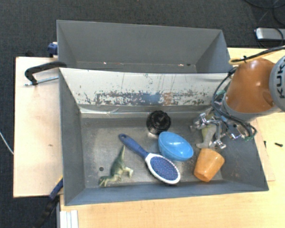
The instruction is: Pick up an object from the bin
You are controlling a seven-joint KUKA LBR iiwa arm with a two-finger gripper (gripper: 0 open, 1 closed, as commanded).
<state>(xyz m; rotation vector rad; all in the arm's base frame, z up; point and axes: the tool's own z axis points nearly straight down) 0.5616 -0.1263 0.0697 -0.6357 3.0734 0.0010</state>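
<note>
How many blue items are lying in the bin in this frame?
2. A blue oval shell lies mid-bin, and a blue hairbrush lies just left of it, toward the front. Others could be hidden beneath the gripper.

Orange cup point(209, 164), tipped over; lies front right on bin point(71, 141) floor; just beside blue oval piece point(175, 146).

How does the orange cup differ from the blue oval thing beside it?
Colour and shape: the orange plastic cup is tapered with an open mouth, while the glossy blue oval piece is rounded and closed on top.
Pose: the cup lies tipped on its side, the blue oval rests flat.
Place: the cup lies closer to the hand, the blue oval nearer the bin's middle.
Both look smooth and single-coloured.
</note>
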